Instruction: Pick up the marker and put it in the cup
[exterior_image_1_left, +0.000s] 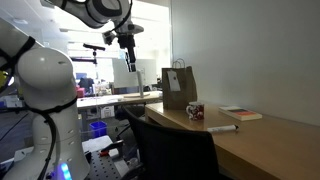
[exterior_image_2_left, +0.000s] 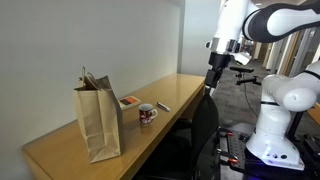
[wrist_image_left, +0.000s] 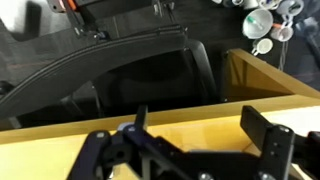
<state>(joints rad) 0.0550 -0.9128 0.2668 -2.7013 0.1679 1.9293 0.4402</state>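
Observation:
The marker (exterior_image_1_left: 222, 128) is a slim white stick with a dark end, lying flat on the wooden table (exterior_image_1_left: 270, 145); in an exterior view it lies near the table's edge (exterior_image_2_left: 163, 105). The red-and-white cup (exterior_image_1_left: 194, 112) stands upright beside it, also seen in an exterior view (exterior_image_2_left: 147, 114). My gripper (exterior_image_1_left: 130, 63) hangs high in the air, off the table's end and well away from both (exterior_image_2_left: 211, 78). In the wrist view its fingers (wrist_image_left: 200, 125) are spread apart with nothing between them. Marker and cup are out of the wrist view.
A brown paper bag with handles (exterior_image_2_left: 99, 122) stands on the table next to the cup (exterior_image_1_left: 178, 88). A book (exterior_image_1_left: 242, 113) lies further along the table (exterior_image_2_left: 130, 102). A black office chair (exterior_image_1_left: 170, 150) (wrist_image_left: 130, 75) sits at the table's edge below the gripper.

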